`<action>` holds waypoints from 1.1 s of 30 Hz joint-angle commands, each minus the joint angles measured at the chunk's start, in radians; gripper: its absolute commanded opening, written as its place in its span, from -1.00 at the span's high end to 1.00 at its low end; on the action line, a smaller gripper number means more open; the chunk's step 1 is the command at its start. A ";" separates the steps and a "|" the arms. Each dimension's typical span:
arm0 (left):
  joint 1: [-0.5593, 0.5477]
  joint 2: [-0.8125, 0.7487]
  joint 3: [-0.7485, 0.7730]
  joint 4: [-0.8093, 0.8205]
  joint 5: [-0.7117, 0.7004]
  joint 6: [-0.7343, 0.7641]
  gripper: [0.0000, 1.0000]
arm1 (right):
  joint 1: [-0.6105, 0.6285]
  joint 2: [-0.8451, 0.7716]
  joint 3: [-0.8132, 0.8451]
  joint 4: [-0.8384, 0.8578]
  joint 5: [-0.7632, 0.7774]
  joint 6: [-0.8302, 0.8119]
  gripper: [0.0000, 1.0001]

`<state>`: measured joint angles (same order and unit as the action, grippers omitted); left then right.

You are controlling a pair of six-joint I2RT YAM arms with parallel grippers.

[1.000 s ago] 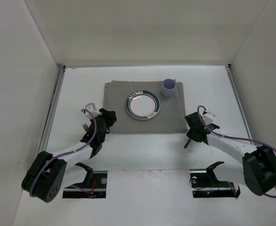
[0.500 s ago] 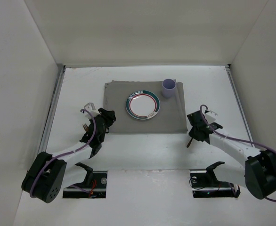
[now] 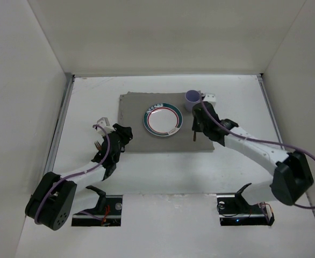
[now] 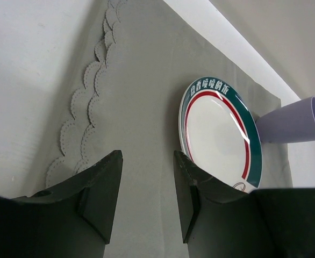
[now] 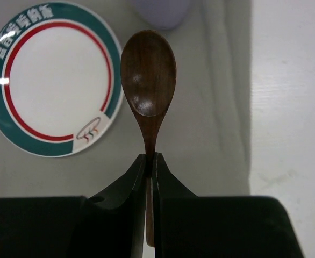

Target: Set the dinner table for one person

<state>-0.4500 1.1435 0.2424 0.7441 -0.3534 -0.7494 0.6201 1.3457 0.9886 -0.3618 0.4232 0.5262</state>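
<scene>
1. Dinner table point(image 3: 163, 177): the white top fills the overhead view, and a grey placemat point(image 3: 133, 110) is spread toward 12 o'clock from its centre.
2. Already in place on the mat are a plate point(image 3: 163, 119) with a green and red rim in the middle and a lilac cup point(image 3: 192, 99) at about 2 o'clock from the plate.
3. The right gripper point(image 5: 149, 159) is clamped on the handle of a dark wooden spoon point(image 5: 148, 80). It holds the spoon over the mat at 3 o'clock from the plate, with the bowl pointing to 12. Whether the spoon touches the cloth cannot be told.
4. The left gripper point(image 4: 145, 161) has its jaws apart with nothing between them. It sits at the mat's corner, about 8 o'clock from the plate.
5. A small brownish item point(image 3: 97, 145) lies beside the left arm, too small to name.
6. My judgement is that the setting is well along. Laying down and releasing the spoon remains, and perhaps one more utensil at 9 o'clock.
</scene>
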 commanded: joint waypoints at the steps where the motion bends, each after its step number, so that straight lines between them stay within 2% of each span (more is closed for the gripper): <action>1: -0.008 -0.008 0.009 0.046 -0.009 0.002 0.18 | 0.034 0.125 0.090 0.031 -0.081 -0.110 0.86; 6: -0.008 -0.008 0.009 0.044 -0.009 0.004 0.18 | 0.043 0.242 0.127 0.044 -0.109 -0.124 0.86; 15: -0.011 -0.008 0.009 0.047 -0.009 0.005 0.18 | 0.000 0.340 0.110 0.050 -0.115 -0.104 0.86; 20: -0.003 0.005 0.009 0.052 -0.001 -0.001 0.18 | -0.052 0.357 0.099 0.070 -0.123 -0.084 0.86; 28: -0.008 0.002 0.011 0.052 -0.001 -0.001 0.18 | -0.069 0.392 0.119 0.089 -0.130 -0.088 0.84; 33: -0.005 0.005 0.009 0.055 -0.001 -0.001 0.18 | -0.075 0.408 0.119 0.101 -0.130 -0.080 0.73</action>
<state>-0.4572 1.1507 0.2424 0.7441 -0.3515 -0.7490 0.5541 1.7382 1.0679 -0.3126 0.2962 0.4393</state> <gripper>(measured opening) 0.408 0.126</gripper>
